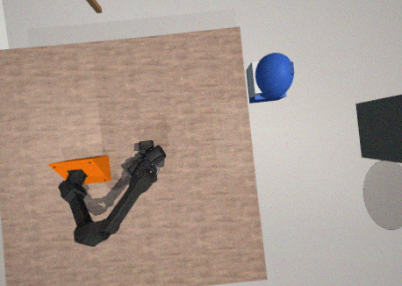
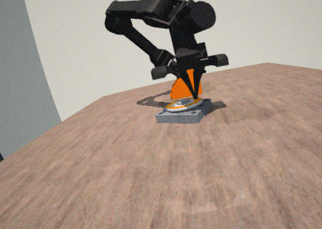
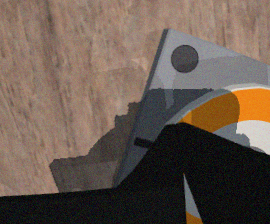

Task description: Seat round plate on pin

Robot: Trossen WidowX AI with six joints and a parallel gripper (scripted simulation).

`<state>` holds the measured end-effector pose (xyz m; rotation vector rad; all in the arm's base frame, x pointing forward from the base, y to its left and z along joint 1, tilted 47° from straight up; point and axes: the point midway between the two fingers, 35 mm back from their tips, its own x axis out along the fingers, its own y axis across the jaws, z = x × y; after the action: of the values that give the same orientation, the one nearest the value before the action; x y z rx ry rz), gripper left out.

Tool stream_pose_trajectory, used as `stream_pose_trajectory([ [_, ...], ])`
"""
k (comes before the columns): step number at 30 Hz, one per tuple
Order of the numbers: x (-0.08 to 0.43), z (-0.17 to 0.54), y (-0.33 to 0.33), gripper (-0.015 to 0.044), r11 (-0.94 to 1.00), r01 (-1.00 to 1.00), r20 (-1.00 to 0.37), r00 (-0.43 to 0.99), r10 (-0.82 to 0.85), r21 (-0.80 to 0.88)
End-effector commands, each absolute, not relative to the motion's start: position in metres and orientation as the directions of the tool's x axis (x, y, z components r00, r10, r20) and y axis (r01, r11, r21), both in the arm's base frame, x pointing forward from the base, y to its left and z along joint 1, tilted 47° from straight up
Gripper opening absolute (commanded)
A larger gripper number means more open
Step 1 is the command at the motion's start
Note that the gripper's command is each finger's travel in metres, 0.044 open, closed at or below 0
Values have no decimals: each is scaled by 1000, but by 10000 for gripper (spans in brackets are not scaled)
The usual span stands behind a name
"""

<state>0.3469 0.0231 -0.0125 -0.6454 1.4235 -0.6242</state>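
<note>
On the brown wooden table (image 2: 211, 170) sits the grey base (image 2: 184, 114), and my pincer (image 2: 193, 97) points straight down over it with its two dark fingers pressed together, nothing between them. From the side view, the closed tip comes down at the upper face of the round plate (image 2: 184, 104), which lies on the base; I cannot tell for certain whether the tip is touching it or just above it. The plate looks slightly tilted, its far right edge a little higher than its near left edge.

Through my wrist view, the plate (image 3: 252, 119) shows an orange ring around a pale middle, with a pale outer rim, and my fingers cover its lower part. One corner of the base (image 3: 206, 72) reaches up past the plate and has a dark round hole (image 3: 184, 58) in it. The small pin and the hole beside the tab are hidden from me.

Behind my pincer stands an orange panel (image 2: 181, 87); from above it lies just beside the foot of my arm (image 1: 132, 190).
</note>
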Motion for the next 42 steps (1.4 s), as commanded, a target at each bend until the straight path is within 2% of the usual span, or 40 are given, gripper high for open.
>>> stream_pose_trajectory([
  [1, 341, -17, 22, 0, 684, 6, -683, 38, -729, -730],
  [10, 338, -20, 23, 0, 684, 5, -683, 38, -729, -730],
  [20, 334, 9, 54, 0, 685, 5, -684, 38, -728, -728],
  [42, 334, 4, 49, 0, 682, -3, -682, 40, -730, -731],
])
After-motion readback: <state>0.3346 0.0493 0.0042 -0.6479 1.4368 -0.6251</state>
